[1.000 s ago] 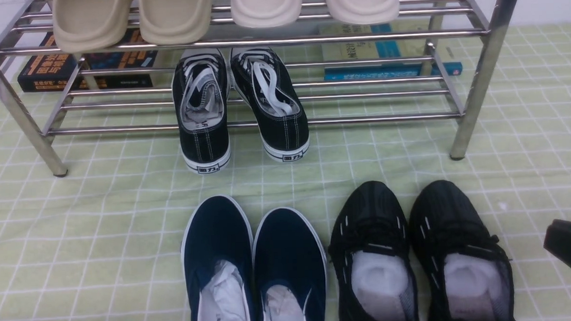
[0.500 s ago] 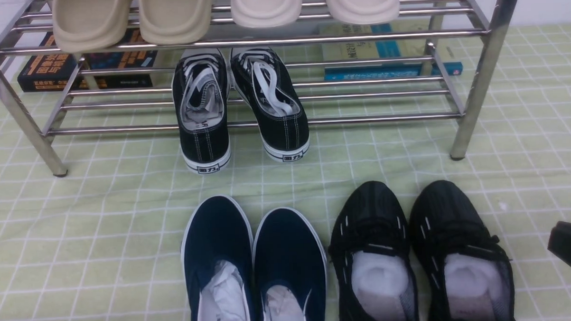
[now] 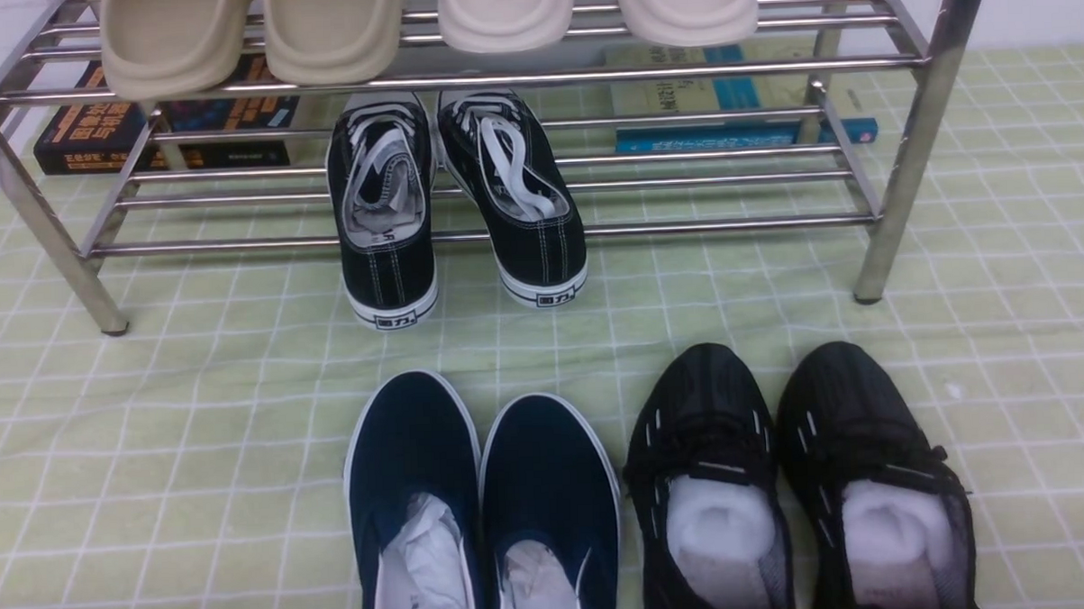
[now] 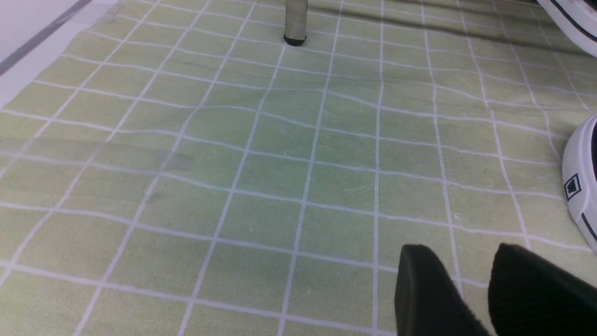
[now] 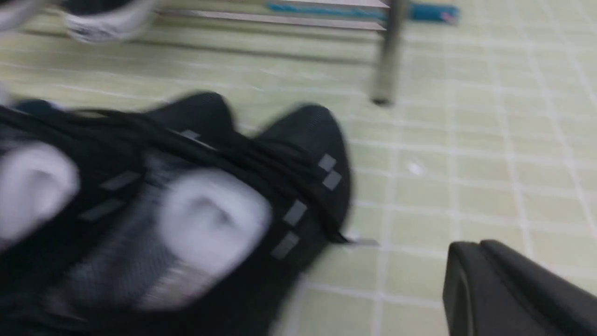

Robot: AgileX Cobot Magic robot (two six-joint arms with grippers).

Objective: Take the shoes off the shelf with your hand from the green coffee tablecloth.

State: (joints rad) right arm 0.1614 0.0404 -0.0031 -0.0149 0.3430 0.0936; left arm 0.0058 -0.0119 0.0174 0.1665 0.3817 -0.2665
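Green coffee tablecloth (image 3: 150,426) holds the shoes (image 3: 800,476) before the shelf (image 3: 906,147). Right end effector (image 5: 466,275) closed and empty, left end effector (image 4: 466,266) parted: back away without nudging them.

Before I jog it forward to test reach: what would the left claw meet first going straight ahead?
Bare green tablecloth first; farther on, probably the shelf leg, though depth is unclear. The left claw holds nothing.

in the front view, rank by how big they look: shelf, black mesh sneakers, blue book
1. shelf, spans nearly the whole frame
2. black mesh sneakers, though nearest the camera and cut off below
3. blue book, partly hidden behind the bars
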